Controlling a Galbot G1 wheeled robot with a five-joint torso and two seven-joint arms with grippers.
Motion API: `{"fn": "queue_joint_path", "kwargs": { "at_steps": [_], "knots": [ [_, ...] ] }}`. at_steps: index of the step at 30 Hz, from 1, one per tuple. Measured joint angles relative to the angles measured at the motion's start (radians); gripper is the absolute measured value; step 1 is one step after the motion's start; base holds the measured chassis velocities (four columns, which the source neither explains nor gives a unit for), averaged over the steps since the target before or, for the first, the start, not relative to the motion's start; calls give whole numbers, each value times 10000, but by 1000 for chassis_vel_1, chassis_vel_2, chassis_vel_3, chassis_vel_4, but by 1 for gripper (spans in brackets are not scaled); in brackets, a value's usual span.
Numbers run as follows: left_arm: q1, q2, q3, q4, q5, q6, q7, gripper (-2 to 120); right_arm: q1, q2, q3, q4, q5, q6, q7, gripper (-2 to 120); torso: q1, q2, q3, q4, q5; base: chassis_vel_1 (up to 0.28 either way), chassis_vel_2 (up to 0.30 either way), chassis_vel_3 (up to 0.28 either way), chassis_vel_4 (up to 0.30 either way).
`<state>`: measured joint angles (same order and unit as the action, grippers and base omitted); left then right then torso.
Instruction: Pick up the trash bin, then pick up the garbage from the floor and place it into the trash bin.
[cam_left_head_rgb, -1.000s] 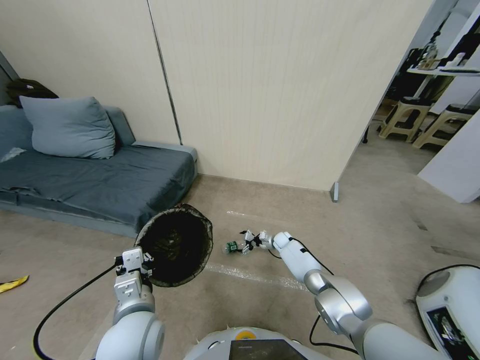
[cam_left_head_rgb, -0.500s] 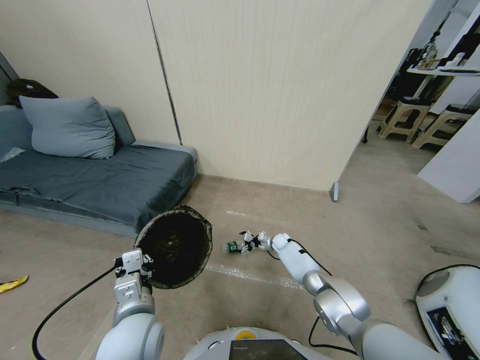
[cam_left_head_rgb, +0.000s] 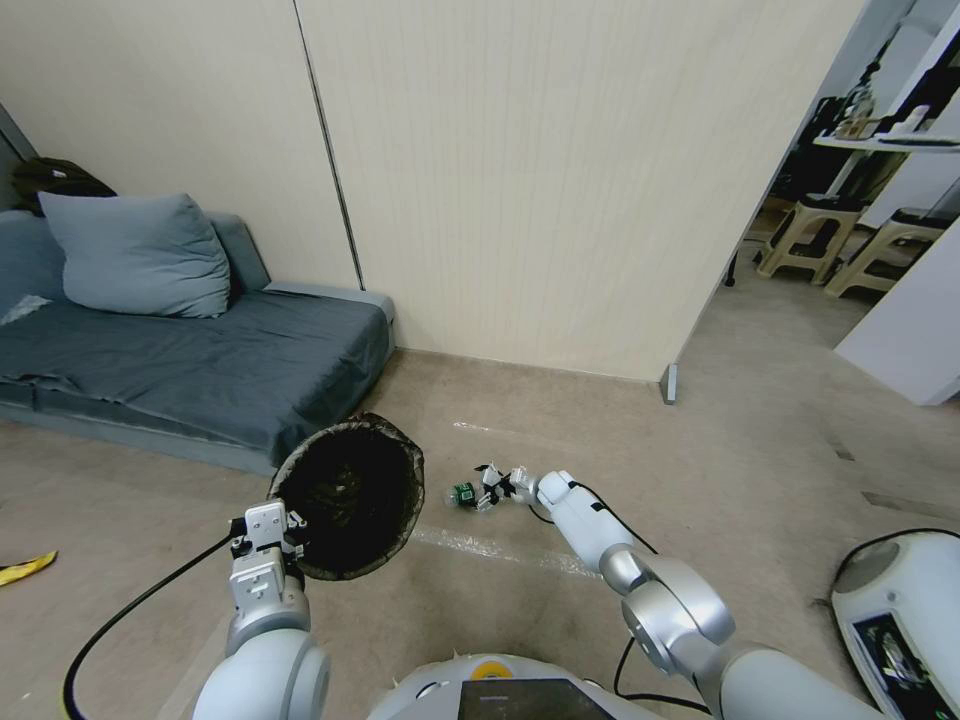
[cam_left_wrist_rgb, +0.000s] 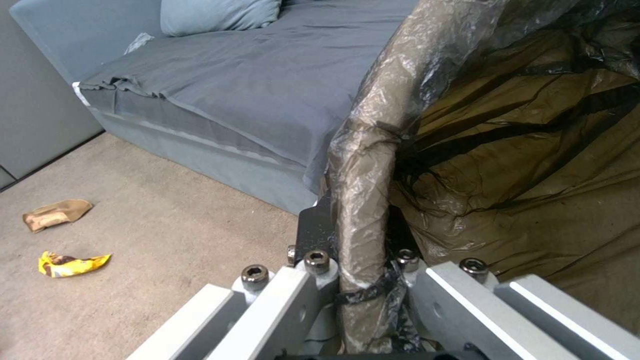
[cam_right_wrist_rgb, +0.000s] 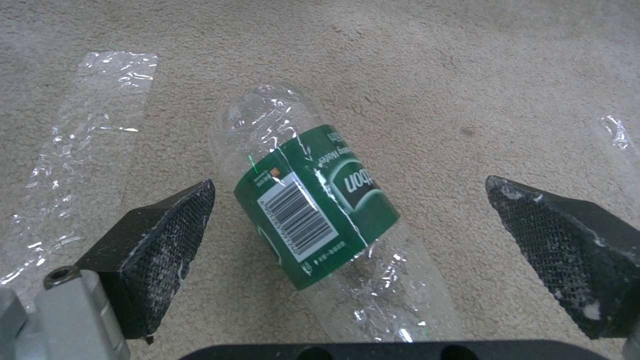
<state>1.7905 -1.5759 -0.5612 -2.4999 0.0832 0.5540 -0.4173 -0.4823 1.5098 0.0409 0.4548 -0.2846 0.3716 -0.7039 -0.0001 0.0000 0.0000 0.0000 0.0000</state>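
The trash bin (cam_left_head_rgb: 350, 492), lined with a thin black bag, hangs tilted just above the floor, its mouth facing me. My left gripper (cam_left_head_rgb: 268, 532) is shut on its near rim (cam_left_wrist_rgb: 363, 235). A crushed clear plastic bottle (cam_left_head_rgb: 463, 493) with a green label lies on the carpet to the bin's right. My right gripper (cam_left_head_rgb: 493, 486) stands open low over it. The bottle (cam_right_wrist_rgb: 320, 220) lies between the two black pads (cam_right_wrist_rgb: 170, 235), touching neither. More garbage lies near the sofa: a brown paper bag (cam_left_wrist_rgb: 57, 214) and a yellow packet (cam_left_wrist_rgb: 72, 264), also at far left (cam_left_head_rgb: 25, 568).
A grey sofa (cam_left_head_rgb: 180, 360) with a cushion stands at the left, close behind the bin. A strip of clear film (cam_left_head_rgb: 500, 548) lies on the carpet. The panelled wall runs behind. A doorway with stools (cam_left_head_rgb: 810, 235) opens at right; a white machine (cam_left_head_rgb: 900, 610) sits at lower right.
My right arm has crept a little left, bringing its open gripper closer over the bottle. The bin and left gripper have stayed put.
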Motion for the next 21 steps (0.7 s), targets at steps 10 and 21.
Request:
{"fn": "queue_joint_path", "kwargs": {
  "at_steps": [10,21],
  "knots": [
    [110,-95,3,0,104,-82,0,0,31,81,28,-222,2,-224,60,99,0,0,0,0,0,0,0,0,0],
    [194,-106,-11,0,153,-118,-16,0,88,38,222,-485,75,-401,152,78,0,0,0,-1,0,0,0,0,0]
  ]
}}
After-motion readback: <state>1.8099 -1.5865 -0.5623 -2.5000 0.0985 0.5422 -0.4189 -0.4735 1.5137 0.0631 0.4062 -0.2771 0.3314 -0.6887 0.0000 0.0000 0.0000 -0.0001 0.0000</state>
